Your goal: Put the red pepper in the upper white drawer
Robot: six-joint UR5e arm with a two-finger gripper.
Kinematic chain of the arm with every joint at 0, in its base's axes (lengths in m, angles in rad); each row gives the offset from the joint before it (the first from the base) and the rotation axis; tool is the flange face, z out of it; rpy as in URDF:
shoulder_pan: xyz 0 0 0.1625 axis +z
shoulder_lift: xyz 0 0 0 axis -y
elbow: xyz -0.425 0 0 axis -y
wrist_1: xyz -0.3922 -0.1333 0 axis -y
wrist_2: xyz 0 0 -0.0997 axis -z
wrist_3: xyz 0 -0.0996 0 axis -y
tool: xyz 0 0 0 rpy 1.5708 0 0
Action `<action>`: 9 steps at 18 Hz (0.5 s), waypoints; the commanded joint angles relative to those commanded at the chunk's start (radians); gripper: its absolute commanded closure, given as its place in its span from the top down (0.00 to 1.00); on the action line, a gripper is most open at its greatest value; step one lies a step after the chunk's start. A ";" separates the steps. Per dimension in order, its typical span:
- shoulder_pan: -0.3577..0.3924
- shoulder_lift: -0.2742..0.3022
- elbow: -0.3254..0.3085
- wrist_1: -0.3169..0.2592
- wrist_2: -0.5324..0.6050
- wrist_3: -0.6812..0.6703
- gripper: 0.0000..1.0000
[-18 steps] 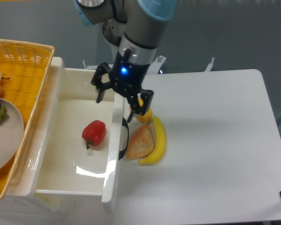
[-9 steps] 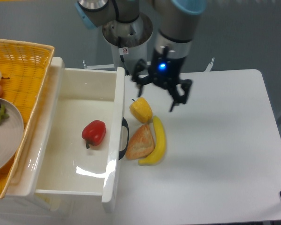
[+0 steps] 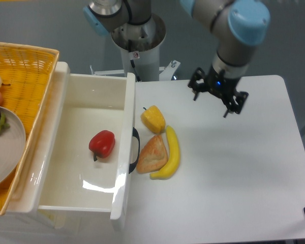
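Red pepper [image 3: 102,144] lies on the floor of the upper white drawer [image 3: 66,188], near the front wall that carries the black handle [image 3: 135,150], in the same spot as half a second ago and a second ago. The drawer stands pulled out over the left part of the white desk [image 3: 234,178]. The tool [image 3: 217,97] now hangs above the bare desk surface to the right of the fruit, its two fingers spread apart and holding nothing. A second ago it hovered over the drawer's front wall; half a second ago it was above the yellow pepper-like fruit [image 3: 152,119]; it has since swung further right and away from the drawer. Just outside the drawer front, the yellow fruit, a brown wedge-shaped piece of bread and a banana [image 3: 170,153] sit close together, unmoved. A yellow woven basket [image 3: 25,71] with a grey plate [image 3: 5,152] in it rests at the far left, beside the drawer.
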 joint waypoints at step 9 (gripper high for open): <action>0.051 -0.123 0.014 0.120 0.041 0.144 1.00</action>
